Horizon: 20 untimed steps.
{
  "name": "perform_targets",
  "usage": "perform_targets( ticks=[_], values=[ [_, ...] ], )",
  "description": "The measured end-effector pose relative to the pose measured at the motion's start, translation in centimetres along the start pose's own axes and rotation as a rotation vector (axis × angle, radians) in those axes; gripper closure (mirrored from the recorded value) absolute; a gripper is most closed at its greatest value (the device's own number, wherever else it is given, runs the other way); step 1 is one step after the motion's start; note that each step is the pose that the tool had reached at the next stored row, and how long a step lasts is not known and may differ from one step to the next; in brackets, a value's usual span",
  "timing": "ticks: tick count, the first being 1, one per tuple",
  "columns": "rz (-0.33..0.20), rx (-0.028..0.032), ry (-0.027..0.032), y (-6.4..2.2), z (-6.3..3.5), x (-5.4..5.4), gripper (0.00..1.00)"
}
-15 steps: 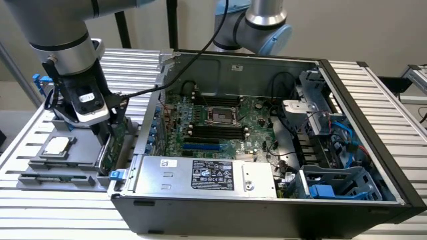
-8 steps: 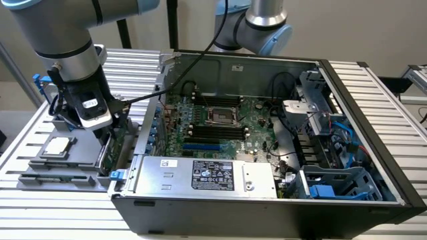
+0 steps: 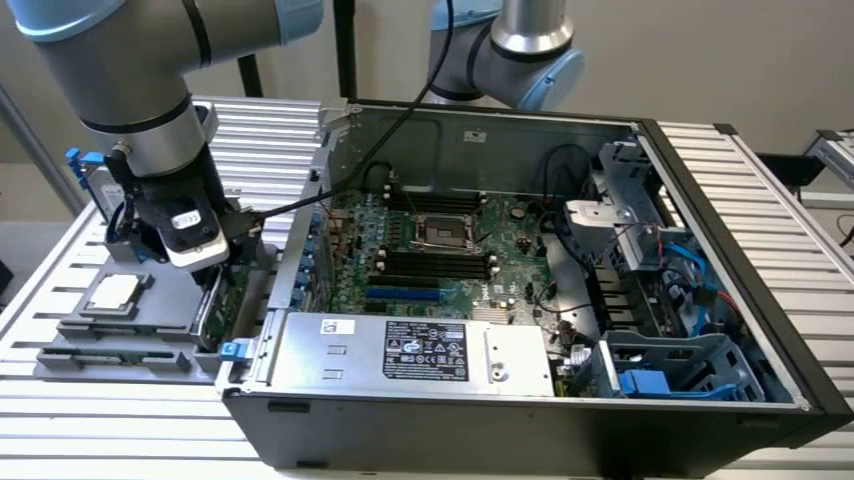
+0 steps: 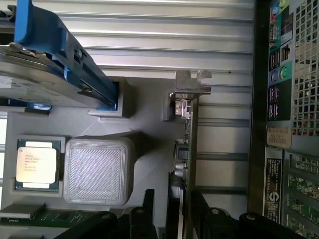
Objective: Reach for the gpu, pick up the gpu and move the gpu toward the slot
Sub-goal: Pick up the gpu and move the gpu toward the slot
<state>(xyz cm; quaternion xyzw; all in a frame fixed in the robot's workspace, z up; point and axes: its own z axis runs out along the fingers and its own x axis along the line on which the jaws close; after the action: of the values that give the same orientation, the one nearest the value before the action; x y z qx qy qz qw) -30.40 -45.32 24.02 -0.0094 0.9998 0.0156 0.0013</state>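
The gripper hangs at the end of the arm over the grey tray, at about 9 o'clock from the open computer case in the exterior view. In the wrist view the gripper has its two dark fingers spread apart with the card between them. A strip of grey tray shows between one finger and the card's face, so the jaws are not closed on anything.

The card stands on its long edge in the tray, just beside the case's outer wall. Its silver bracket is at the end away from the fingers. On one side of the card is a narrow open channel, then a ribbed grey block. On the other side are the bare slats of the table, then the case's rear panel.

The processor chip lies flat at 9 o'clock from the gripper, apart from it. The hard drive with blue clips is at 11 o'clock. Inside the case the motherboard lies uncovered at 3 o'clock from the gripper.
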Motion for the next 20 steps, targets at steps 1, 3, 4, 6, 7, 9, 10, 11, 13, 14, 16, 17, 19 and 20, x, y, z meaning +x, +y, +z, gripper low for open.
perform_targets(
  ticks=[1, 3, 4, 6, 7, 9, 10, 11, 13, 14, 16, 17, 19, 20],
  values=[
    [0.0, 0.0006, 0.0, 0.0, 0.03, -0.02, 0.58],
    [0.0, 0.0029, 0.0001, -0.01, 0.11, -0.04, 0.6],
    [0.0, 0.0031, 0.0001, -0.01, 0.11, -0.04, 0.6],
    [0.0, 0.0031, 0.0, -0.01, 0.12, -0.04, 0.67],
    [0.0, 0.0031, 0.0, -0.01, 0.13, -0.04, 0.67],
    [0.0, 0.0032, -0.0001, -0.01, 0.12, -0.04, 0.69],
    [0.0, 0.0032, 0.0001, -0.01, 0.12, -0.04, 0.73],
    [0.0, 0.0032, 0.0001, -0.01, 0.12, -0.04, 0.73],
    [0.0, 0.0031, 0.0, -0.01, 0.12, -0.03, 0.73],
    [0.0, 0.0031, 0.0, -0.01, 0.12, -0.04, 0.73],
    [0.0, 0.0028, 0.0001, -0.01, 0.12, -0.04, 0.73],
    [0.0, 0.0013, 0.0005, -0.01, 0.13, -0.05, 0.73],
    [0.0, -0.0056, 0.0033, -0.03, 0.13, -0.1, 0.73],
    [0.0, -0.0104, 0.0047, -0.04, 0.12, -0.13, 0.73]
  ],
)
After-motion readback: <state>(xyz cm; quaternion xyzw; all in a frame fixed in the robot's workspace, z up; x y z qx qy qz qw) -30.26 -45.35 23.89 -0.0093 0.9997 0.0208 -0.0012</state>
